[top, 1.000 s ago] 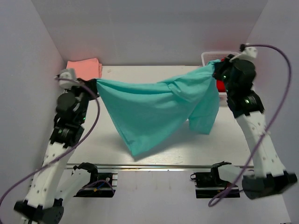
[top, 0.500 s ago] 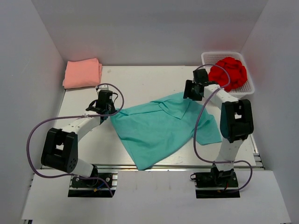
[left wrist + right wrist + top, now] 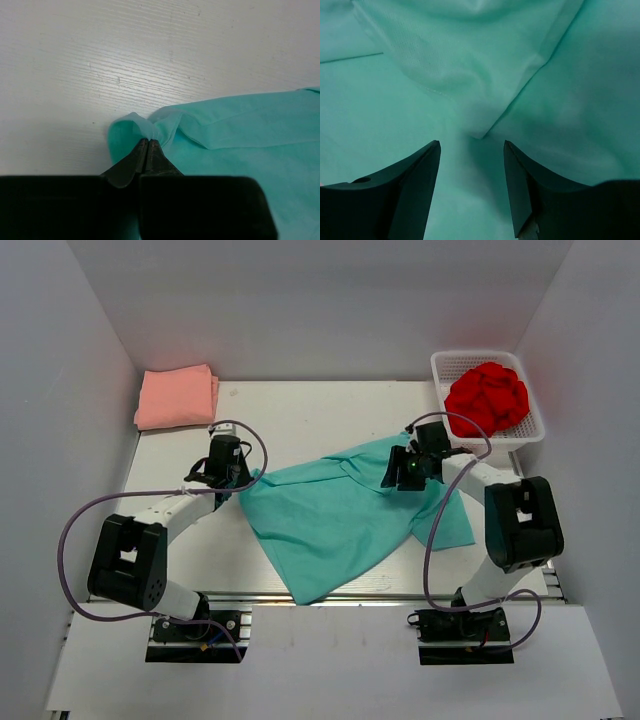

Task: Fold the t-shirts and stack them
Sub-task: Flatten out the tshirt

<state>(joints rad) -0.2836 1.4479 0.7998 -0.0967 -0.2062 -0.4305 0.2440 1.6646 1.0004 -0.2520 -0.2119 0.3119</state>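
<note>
The white table (image 3: 320, 410) is the biggest thing here. The teal t-shirt (image 3: 330, 520) lies in the middle of it. The shirt is spread out but it is not flat. It has bumps and a folded flap on its right side, and its near corner reaches close to the near edge of the table.

The white basket (image 3: 441, 367) sits well behind the teal t-shirt, off to its right. The red t-shirt (image 3: 487, 397) is bunched up inside it. The pink t-shirt (image 3: 178, 397) lies well behind the teal t-shirt, off to its left, and it looks folded.

The left gripper (image 3: 148, 141) is at the left corner of the teal t-shirt. Its tips are pressed together, and they pinch a small bit of that corner. The right gripper (image 3: 471, 145) hangs just above the right side of the teal t-shirt, over the folded flap. Its fingers are spread apart and they hold nothing.

I think this is the flattening step, so the folding has not begun.

Some things could go wrong. If the left gripper pulls while the right gripper holds nothing, the whole shirt may slide and bunch up more. If the right gripper closes over the flap, it may grab two layers at once, and then the shirt will not open flat. If the shirt is pulled toward the arms, its near corner may slip off the table.
</note>
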